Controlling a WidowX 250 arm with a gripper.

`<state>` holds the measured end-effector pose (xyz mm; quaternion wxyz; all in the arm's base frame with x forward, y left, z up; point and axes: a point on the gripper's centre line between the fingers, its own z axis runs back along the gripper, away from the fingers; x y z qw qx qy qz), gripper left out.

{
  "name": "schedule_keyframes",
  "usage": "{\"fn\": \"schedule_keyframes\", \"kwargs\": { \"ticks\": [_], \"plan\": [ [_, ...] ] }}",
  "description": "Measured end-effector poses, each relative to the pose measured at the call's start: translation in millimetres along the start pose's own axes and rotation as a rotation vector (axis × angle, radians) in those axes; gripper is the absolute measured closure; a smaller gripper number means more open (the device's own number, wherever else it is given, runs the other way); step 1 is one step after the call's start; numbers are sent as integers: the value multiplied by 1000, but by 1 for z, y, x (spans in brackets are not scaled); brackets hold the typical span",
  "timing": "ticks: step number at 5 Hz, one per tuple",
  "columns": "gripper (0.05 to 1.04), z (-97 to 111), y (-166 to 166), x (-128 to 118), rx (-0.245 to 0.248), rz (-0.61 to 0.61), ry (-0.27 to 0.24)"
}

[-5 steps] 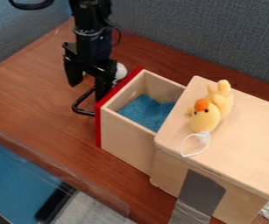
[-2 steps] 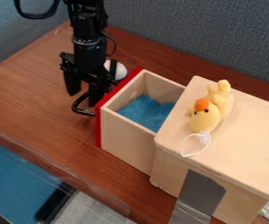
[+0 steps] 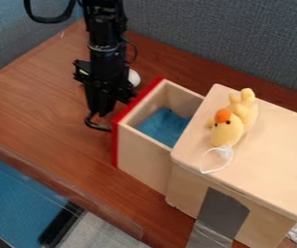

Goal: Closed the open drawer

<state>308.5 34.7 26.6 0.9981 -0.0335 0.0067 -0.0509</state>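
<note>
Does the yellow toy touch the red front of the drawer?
Apart. The camera view shows the drawer's open compartment between the red front and the yellow toy.

The black arm [image 3: 105,30] comes in from the view's top edge, left of the middle — nearly upright — with its pincer [image 3: 101,113] hanging at the lower end, pointing down.

- I see the drawer [image 3: 141,161] upright and open, sticking partway out of the wooden cabinet [image 3: 267,150].
- Its sides are pale, plain wood; its front [image 3: 115,145] is bright red.
- I have its curved black handle [image 3: 99,127] near me, outside that front.
- Looking in, I see blue material [image 3: 163,127] over its floor.
</note>
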Motion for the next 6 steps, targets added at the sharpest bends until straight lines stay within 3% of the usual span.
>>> {"fn": "schedule_keyframes", "kwargs": {
  "ticks": [1, 3, 4, 5, 6],
  "plan": [
    [956, 3, -33, -3, -25, 5, 2],
    [933, 7, -63, -6, -26, 1, 0],
    [716, 14, -60, -9, -1, -2, -3],
    [411, 40, -41, -11, 41, 53, -56],
    [133, 79, -30, -14, 79, 71, -150]
  ]
}}
